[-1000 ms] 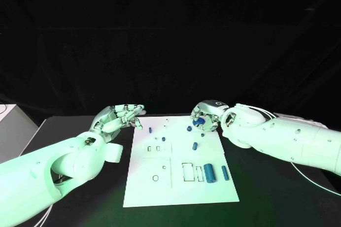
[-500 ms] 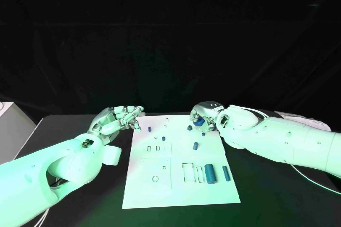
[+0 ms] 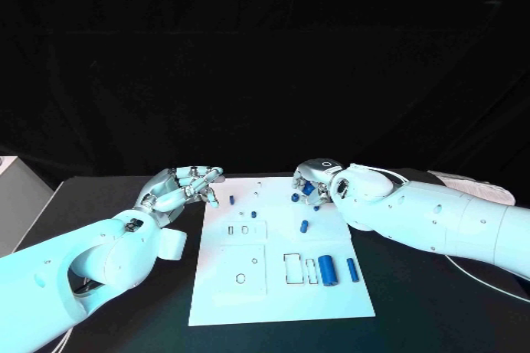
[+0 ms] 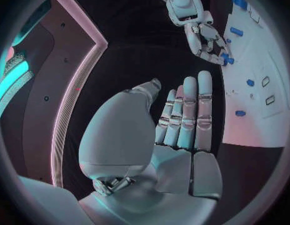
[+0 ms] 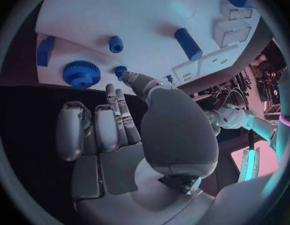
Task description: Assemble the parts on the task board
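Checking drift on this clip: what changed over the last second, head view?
The right robot hand edged slightly toward the board's far middle, reaching down to a small blue part. The left robot hand, empty with fingers apart, barely shifted at the task board's far left corner. Nothing was picked up or released. The blue parts near the board's near right edge stayed put.

A flat black table (image 3: 132, 196) spans the near scene under cool bluish light. Behind it, a dark black backdrop (image 3: 265, 70) closes off the far side. At the far left stands a pale white box-shaped object (image 3: 11, 186), partly cut off, its nature unclear.
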